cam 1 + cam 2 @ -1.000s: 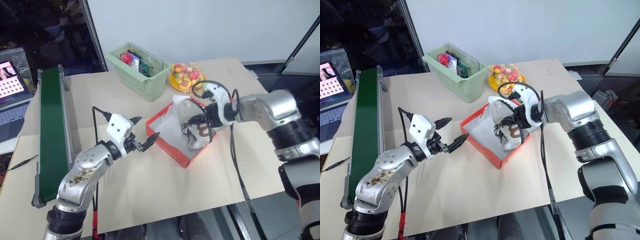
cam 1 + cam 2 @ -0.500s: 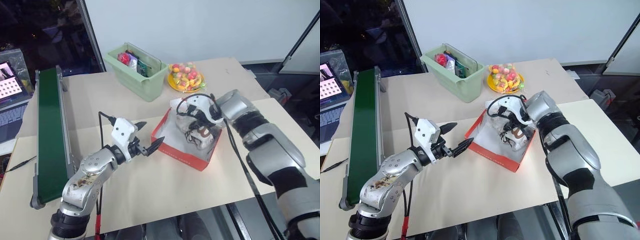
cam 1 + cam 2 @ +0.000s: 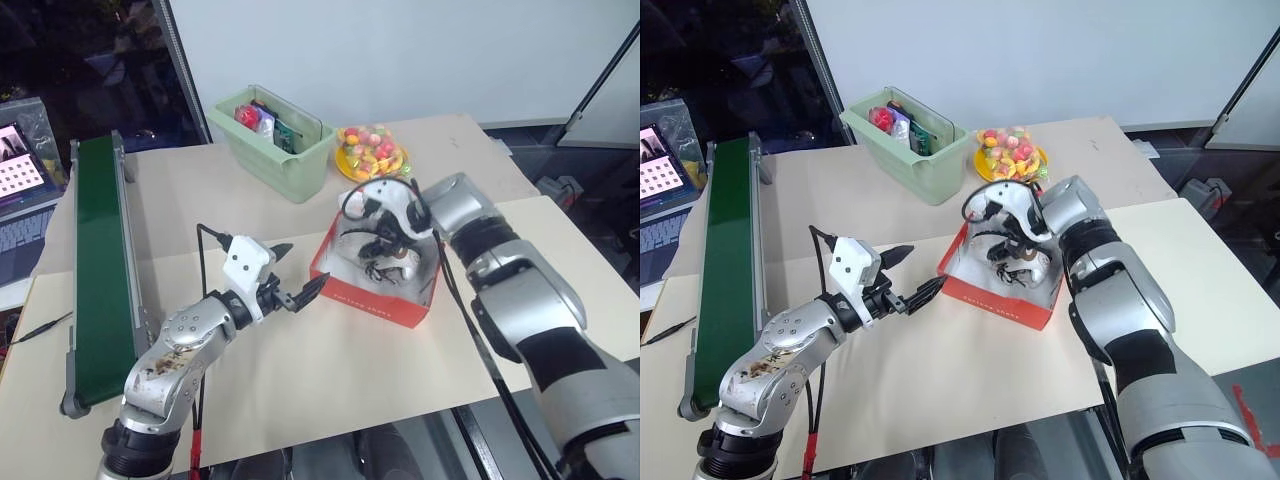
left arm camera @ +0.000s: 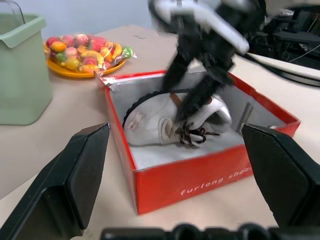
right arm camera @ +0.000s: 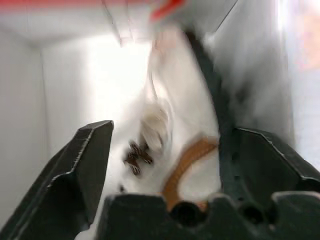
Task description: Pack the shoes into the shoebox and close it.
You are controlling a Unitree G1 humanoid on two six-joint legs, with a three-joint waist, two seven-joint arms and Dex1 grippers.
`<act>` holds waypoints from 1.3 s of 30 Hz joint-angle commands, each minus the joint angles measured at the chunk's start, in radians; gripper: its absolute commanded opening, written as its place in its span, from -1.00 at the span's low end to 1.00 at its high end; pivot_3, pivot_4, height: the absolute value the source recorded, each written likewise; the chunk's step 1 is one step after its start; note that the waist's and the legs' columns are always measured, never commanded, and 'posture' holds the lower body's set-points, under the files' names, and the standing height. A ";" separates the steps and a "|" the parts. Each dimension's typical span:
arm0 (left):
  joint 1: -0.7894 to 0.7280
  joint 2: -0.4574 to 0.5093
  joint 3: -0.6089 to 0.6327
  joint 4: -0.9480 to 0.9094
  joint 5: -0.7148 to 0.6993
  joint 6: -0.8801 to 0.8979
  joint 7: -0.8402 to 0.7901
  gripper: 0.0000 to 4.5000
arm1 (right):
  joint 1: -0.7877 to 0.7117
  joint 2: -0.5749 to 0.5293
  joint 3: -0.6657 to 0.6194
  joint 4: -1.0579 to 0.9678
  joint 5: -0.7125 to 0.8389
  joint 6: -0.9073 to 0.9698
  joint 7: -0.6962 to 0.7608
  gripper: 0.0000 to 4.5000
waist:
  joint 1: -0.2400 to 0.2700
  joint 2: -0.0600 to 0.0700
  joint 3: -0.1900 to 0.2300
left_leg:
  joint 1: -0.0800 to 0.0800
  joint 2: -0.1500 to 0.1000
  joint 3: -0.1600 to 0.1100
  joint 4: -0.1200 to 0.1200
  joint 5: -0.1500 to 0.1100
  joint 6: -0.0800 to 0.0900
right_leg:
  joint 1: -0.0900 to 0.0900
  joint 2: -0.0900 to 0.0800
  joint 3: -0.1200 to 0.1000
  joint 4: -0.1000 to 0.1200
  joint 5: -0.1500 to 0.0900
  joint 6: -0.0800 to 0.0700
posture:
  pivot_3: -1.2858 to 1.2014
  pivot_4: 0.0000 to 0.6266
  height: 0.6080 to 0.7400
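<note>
Fingers of both grippers spread wide, the left's beside and the right's inside the "furlong" shoebox [image 4: 210, 186] holding a shoe [image 4: 165, 125].

Matt red cardboard shoebox [image 4: 210, 177], glossy plastic bin [image 4: 22, 75]

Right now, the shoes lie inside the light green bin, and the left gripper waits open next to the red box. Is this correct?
Not quite. One shoe lies inside the red-orange shoebox, not in the light green bin; the left wrist view shows this plainly. The rest is correct: the left gripper waits open beside the shoebox.
</note>
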 commanded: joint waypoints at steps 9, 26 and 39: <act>-0.025 -0.031 0.110 0.048 0.103 -0.080 0.158 1.00 | 0.151 0.002 -0.511 -0.834 0.279 0.613 -0.190 0.85 | 0.005 0.000 0.000 | -0.004 0.001 -0.004 0.000 0.000 0.000 | -0.004 0.001 -0.001 0.002 0.000 0.000 | 0.03 -0.52 1.00; 0.071 -0.027 0.581 0.226 0.190 -0.134 0.439 1.00 | 1.043 0.205 -0.366 -1.651 0.233 0.249 -0.579 0.93 | 0.005 -0.001 -0.004 | 0.005 -0.001 0.002 0.001 0.002 -0.004 | 0.000 -0.001 0.000 0.009 0.000 0.000 | 0.03 -0.52 1.00; 0.108 -0.038 0.566 0.256 0.218 -0.134 0.472 1.00 | 1.076 0.019 -0.212 -1.499 0.220 -0.110 -0.373 0.93 | 0.005 -0.005 -0.005 | 0.015 0.001 0.001 -0.002 0.001 -0.003 | 0.014 0.000 -0.002 -0.001 0.000 0.001 | 0.03 -0.52 1.00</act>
